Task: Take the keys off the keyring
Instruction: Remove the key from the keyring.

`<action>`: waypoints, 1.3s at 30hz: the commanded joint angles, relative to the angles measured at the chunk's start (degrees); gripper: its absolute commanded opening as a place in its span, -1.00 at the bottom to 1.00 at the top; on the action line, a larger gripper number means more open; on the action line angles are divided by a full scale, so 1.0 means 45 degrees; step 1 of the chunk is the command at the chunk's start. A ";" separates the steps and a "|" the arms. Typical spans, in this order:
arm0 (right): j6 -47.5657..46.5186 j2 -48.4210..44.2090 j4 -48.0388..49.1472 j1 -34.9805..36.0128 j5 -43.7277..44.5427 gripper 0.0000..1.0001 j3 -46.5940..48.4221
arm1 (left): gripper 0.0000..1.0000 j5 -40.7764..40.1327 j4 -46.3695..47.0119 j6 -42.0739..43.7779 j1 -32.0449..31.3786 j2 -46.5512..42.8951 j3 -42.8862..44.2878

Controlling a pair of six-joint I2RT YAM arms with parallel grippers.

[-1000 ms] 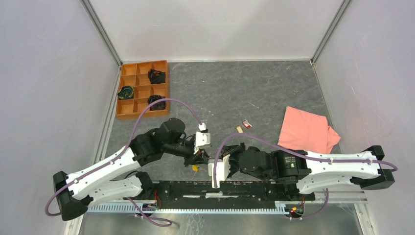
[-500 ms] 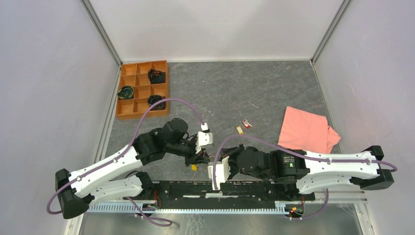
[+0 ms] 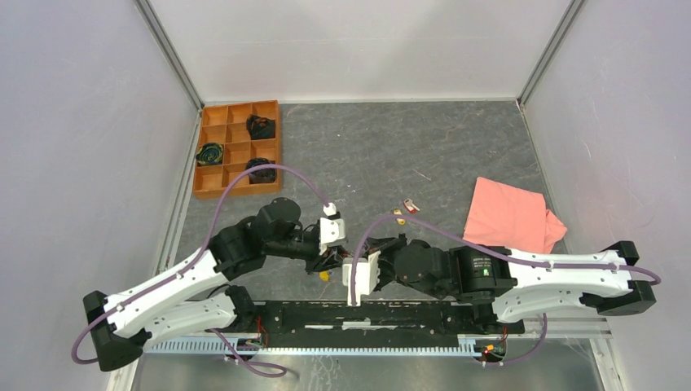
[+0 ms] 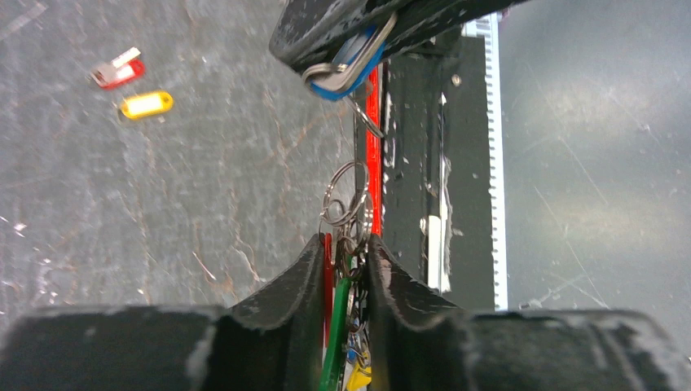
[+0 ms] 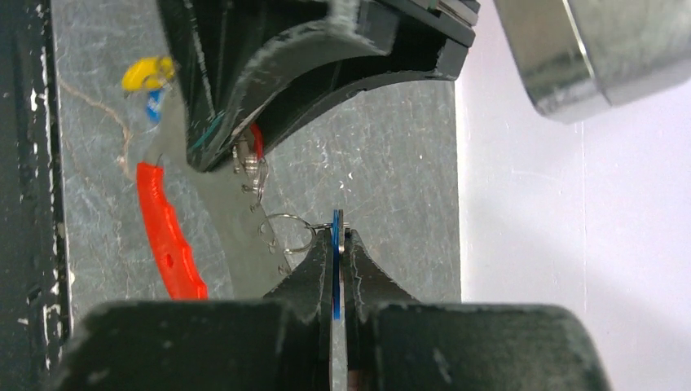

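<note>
- Holding the bunch: the L gripper [image 4: 346, 244] has its jaws a little way apart w/ the keys [image 4: 336, 326] packed between them (the green one shows best). A hanging yellow key [image 5: 147, 73] dangles below.
- The keyring [image 4: 346, 195] is a thin metal ring. It is up in the air, just past the L fingertips and between the two grippers.
- The red plastic piece is beside the keyring and looks stiff.
- The R gripper [image 5: 337, 236] is on the other side of the keyring. Its jaws are pressed tight on the thin blue key [image 4: 352, 57].
- The blue key looks joined to the keyring by small wire loops. Can't tell if it has begun to slide off.
- A loose red key [image 4: 118, 69] and a loose yellow key [image 4: 147, 104] lie on the table [image 3: 367, 155]. They are beyond the keyring, away from the arm bases and well apart from it. Those two look done.
- The pink cloth [image 3: 509, 216] is far off to the right of the keyring. Not part of the job.
- How it will handle (my guess):
  - The keys are tiny, light and hard.
  - The plastic heads should grip better than smooth metal.
  - The keyring is probably springy, stiff wire and slippery.
  - The red piece is probably stiff.
- Best hold: pinch the flat plastic head near its hole. Hold the bunch close to the keyring so it can't swing.
</note>
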 commanded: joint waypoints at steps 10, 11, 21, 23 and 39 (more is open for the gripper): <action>0.1590 0.0709 0.1463 -0.0023 0.1881 -1.00 0.1145 | -0.09 -0.1412 0.3001 0.0113 0.0003 -0.1483 -0.0893; 0.1660 0.0734 0.1493 -0.0037 0.1999 -1.00 0.1175 | -0.10 -0.1463 0.3160 0.0044 0.0001 -0.1594 -0.0952; 0.2034 0.0789 0.1940 -0.0332 0.2252 -1.00 0.1174 | -0.21 -0.2002 0.4563 -0.0469 0.0011 -0.2384 -0.1073; 0.2113 0.0800 0.1957 -0.0376 0.2252 -1.00 0.1217 | -0.23 -0.1960 0.4727 -0.0536 0.0011 -0.2341 -0.1061; 0.2193 0.0911 0.1986 -0.0415 0.2179 -1.00 0.1319 | -0.47 -0.1497 0.5506 -0.0929 -0.0008 -0.1607 -0.1041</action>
